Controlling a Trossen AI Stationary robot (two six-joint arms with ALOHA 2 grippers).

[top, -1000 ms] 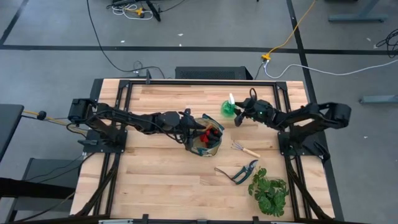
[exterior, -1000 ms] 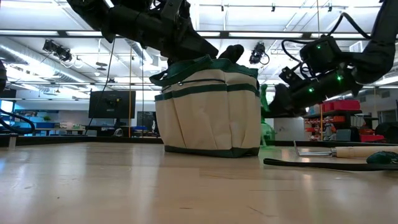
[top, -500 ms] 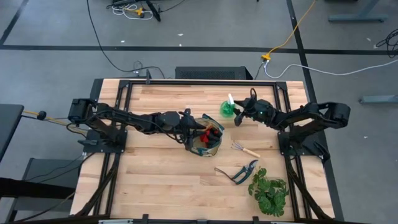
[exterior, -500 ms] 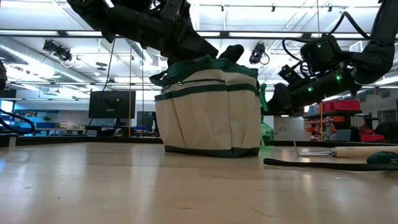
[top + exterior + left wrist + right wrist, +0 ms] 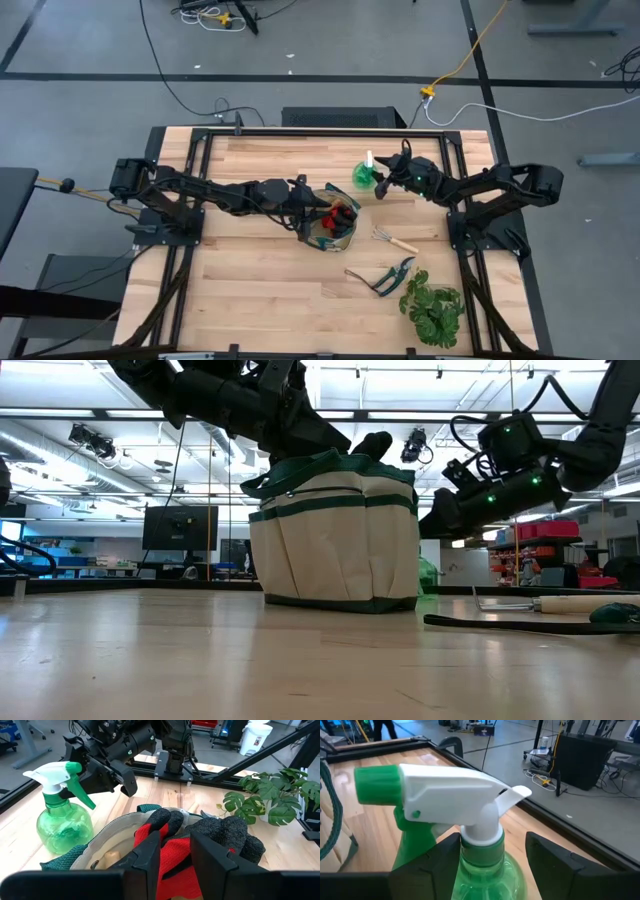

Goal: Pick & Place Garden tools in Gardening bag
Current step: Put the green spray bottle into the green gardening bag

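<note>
Right gripper (image 5: 492, 851) is spread wide about the neck of the bottle (image 5: 364, 175), which stands behind the bag (image 5: 332, 222); nothing is clamped yet. Left gripper (image 5: 172, 852) pinches the gloves (image 5: 175, 852) over the bag.

Risk: bottle tipped if closure lands off-centre.

Counted: one bottle, one rake (image 5: 394, 240), one shears (image 5: 384, 277), one plant (image 5: 433, 309).

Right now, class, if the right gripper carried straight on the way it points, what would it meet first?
The spray bottle: the right gripper has open jaws either side of its neck, just below the white nozzle. Depth is unclear, so contact may be immediate.
</note>
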